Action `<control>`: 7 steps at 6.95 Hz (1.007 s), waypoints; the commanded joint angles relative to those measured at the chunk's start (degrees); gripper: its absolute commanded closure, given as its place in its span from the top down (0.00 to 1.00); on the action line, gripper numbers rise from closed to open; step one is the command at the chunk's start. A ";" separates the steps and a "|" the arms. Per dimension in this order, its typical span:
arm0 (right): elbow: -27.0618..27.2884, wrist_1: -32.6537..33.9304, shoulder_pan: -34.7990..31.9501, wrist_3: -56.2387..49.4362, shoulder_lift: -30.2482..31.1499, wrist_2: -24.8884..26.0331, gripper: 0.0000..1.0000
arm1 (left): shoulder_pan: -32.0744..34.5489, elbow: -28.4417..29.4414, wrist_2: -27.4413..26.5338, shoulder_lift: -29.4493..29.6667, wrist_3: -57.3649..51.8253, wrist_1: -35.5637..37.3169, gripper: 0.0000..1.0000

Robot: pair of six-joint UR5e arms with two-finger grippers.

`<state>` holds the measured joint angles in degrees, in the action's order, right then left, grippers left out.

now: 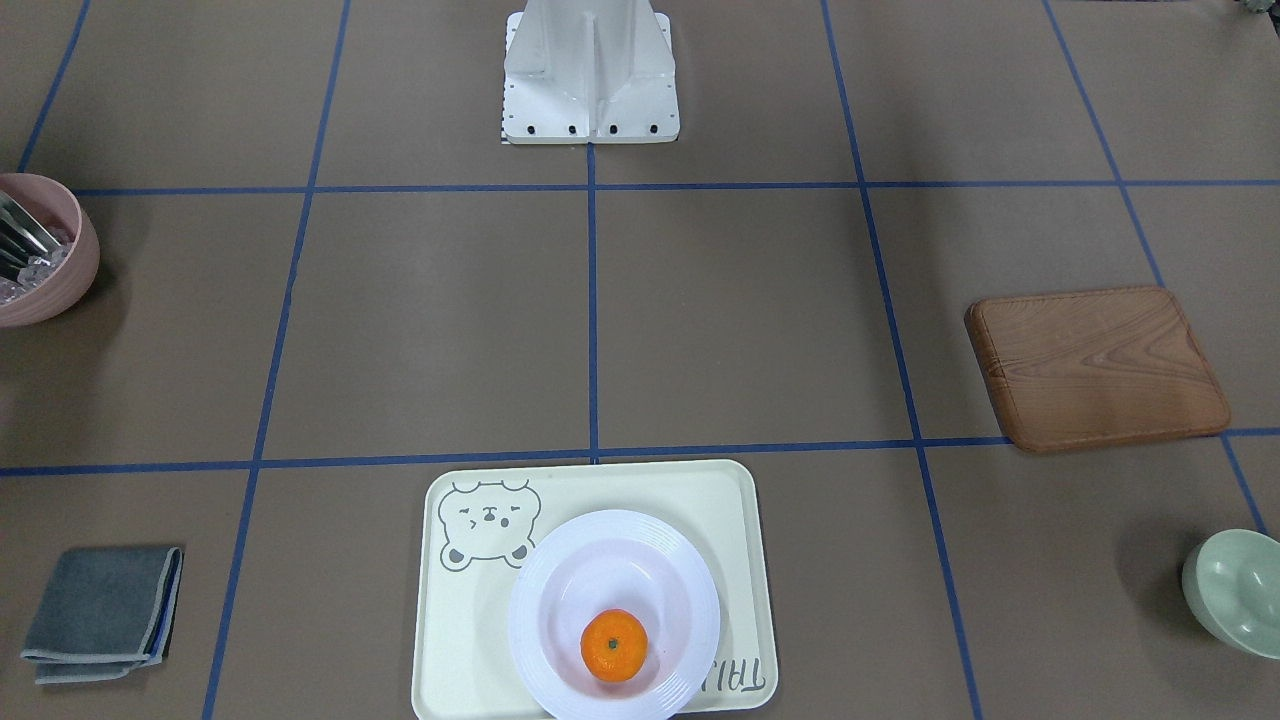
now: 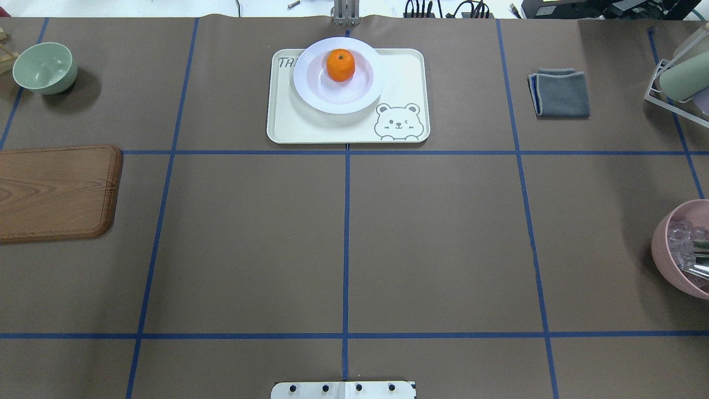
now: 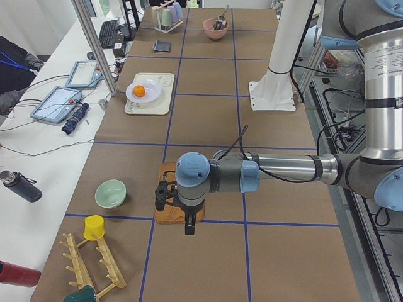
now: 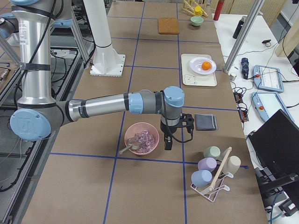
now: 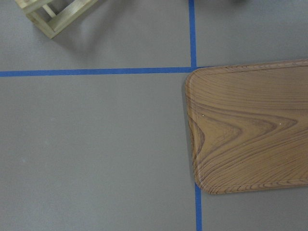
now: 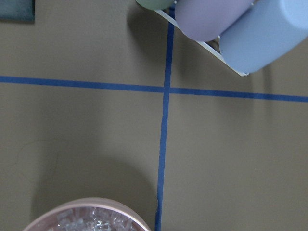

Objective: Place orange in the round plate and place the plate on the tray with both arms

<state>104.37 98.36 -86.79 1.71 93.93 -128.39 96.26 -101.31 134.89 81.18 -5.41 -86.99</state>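
The orange (image 2: 340, 65) lies in the sunken centre of the white round plate (image 2: 310, 91). That plate rests on the cream bear tray (image 2: 343, 130) at the table's far middle; the orange (image 1: 613, 646), plate (image 1: 610, 522) and tray (image 1: 660, 490) also show in the front-facing view. My left gripper (image 3: 164, 195) hangs above the wooden board (image 3: 178, 211), far from the tray, and I cannot tell its state. My right gripper (image 4: 188, 122) hovers between the pink bowl (image 4: 141, 138) and the grey cloth (image 4: 205, 122), state also unclear. Neither wrist view shows fingers.
A wooden board (image 2: 55, 191) and a pale green bowl (image 2: 44, 66) sit on the left side. A folded grey cloth (image 2: 560, 93), a cup rack (image 2: 681, 83) and a pink bowl (image 2: 667, 244) holding cutlery sit on the right. The white pedestal (image 1: 590, 75) stands at the robot's base.
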 commanded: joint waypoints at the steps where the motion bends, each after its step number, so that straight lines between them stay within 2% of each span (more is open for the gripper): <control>1: 0.22 -1.50 -0.13 -0.03 2.05 -0.01 1.00 | -0.11 -0.56 -0.15 -0.05 0.05 0.59 0.99; 3: 0.57 -2.65 -0.13 0.14 1.96 -0.19 1.00 | -0.89 -1.08 -4.16 0.64 0.05 3.12 0.99; 7: 0.49 -2.56 -0.13 0.23 1.96 -1.58 1.00 | -0.90 -2.22 -3.67 1.00 -0.74 3.58 0.99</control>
<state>104.86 95.77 -86.90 1.90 95.86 -129.00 95.37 -103.24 131.20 82.12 -6.01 -83.33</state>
